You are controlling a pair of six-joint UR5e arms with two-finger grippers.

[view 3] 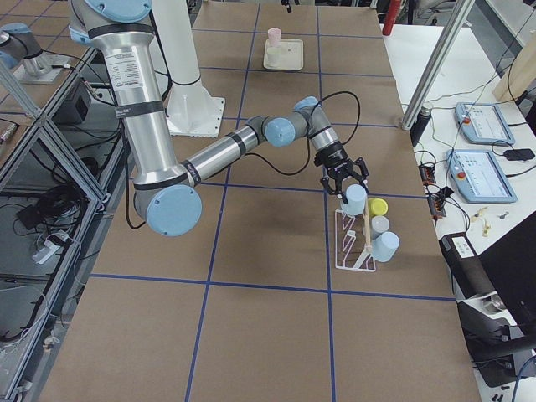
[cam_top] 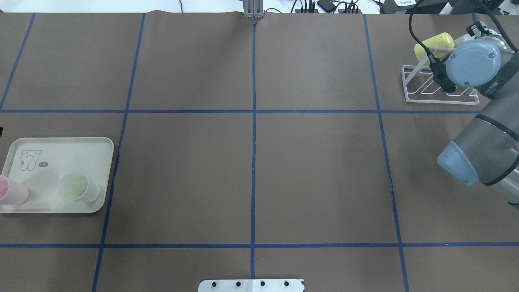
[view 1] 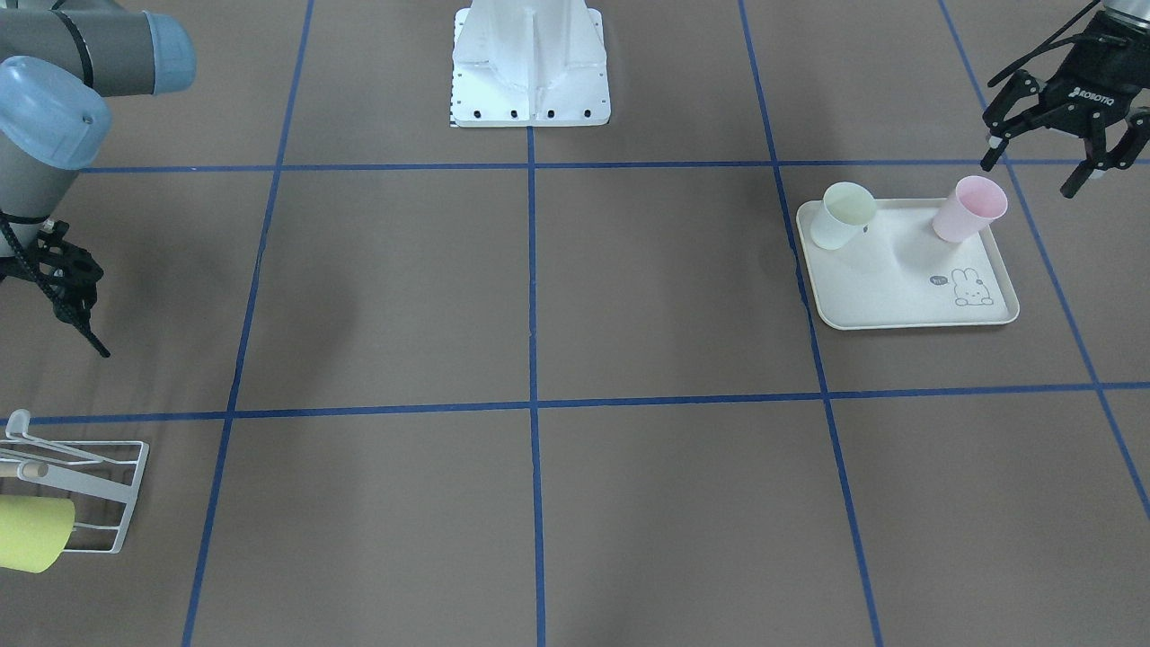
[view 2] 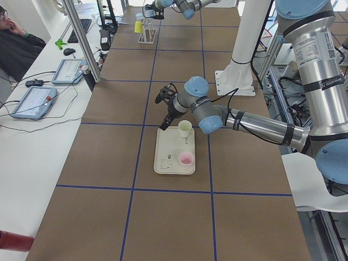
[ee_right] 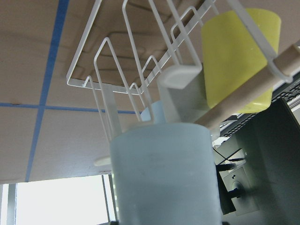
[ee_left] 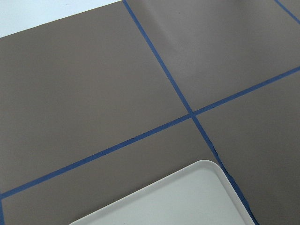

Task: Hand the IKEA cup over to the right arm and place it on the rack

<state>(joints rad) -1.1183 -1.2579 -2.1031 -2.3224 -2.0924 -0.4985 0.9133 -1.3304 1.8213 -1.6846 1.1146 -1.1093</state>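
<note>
Since the pale blue cup (ee_right: 164, 173) sits directly in front of the right hand (view 3: 344, 183) at the rack (ee_right: 180, 77), in the bench's far right corner, I'd judge the handover done and only the placing left; key relation: cup lies between hand and prongs, long axis running from the wrist camera toward the rack, far end just short of or touching the wire prongs, can't tell which; yellow cup (ee_right: 239, 56) hangs on the rack just beside it, by the wooden rod (ee_right: 243, 101); right arm is the one at the rack, left arm is well apart at the bench's left edge; right hand state: still gripping the pale blue cup, though the front view catches only part of the hand; left hand (view 1: 1033, 175) spread wide, holding nothing, hovering above the tray (view 1: 898, 305) near the pink cup (view 1: 968, 208); pale green cup (view 1: 843, 216) also on the tray.
</note>
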